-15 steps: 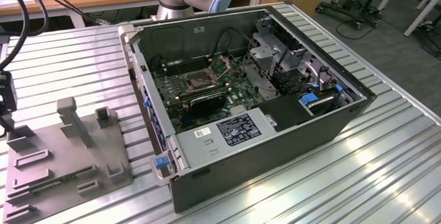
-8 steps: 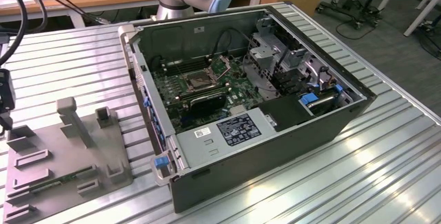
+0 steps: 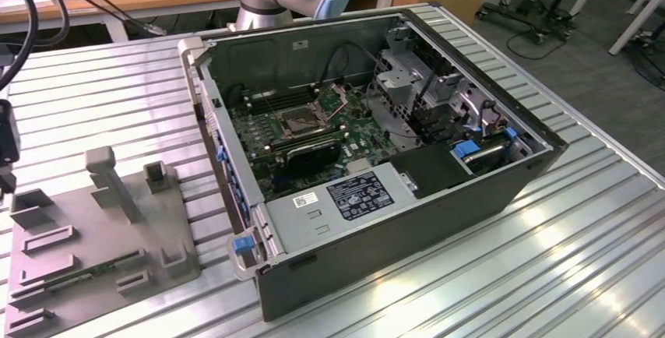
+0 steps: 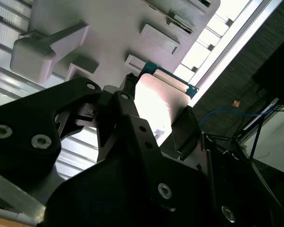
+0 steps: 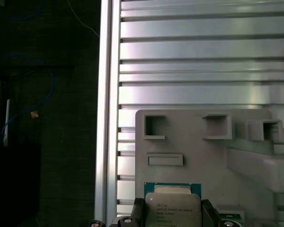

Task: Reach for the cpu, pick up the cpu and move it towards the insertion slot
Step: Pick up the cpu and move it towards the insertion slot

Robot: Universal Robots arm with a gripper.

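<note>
The gripper's [image 5: 173, 217] black jaws pinch the thin square cpu [image 5: 173, 203], smooth silvery lid, over the matte grey moulded tray [image 5: 189, 142]. In the exterior view the steel-framed insertion slot [image 3: 294, 122] lies two o'clock from that tray.

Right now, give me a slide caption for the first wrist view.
Pincer closed on the cpu at the grey tray on the slatted table.

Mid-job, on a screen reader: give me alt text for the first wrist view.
The tool has its black fingers against two opposite sides of the cpu, apparently gripping it, over a grey tray with rectangular recesses. Beyond the tray runs a ribbed metal table, with dark floor past its edge.
</note>
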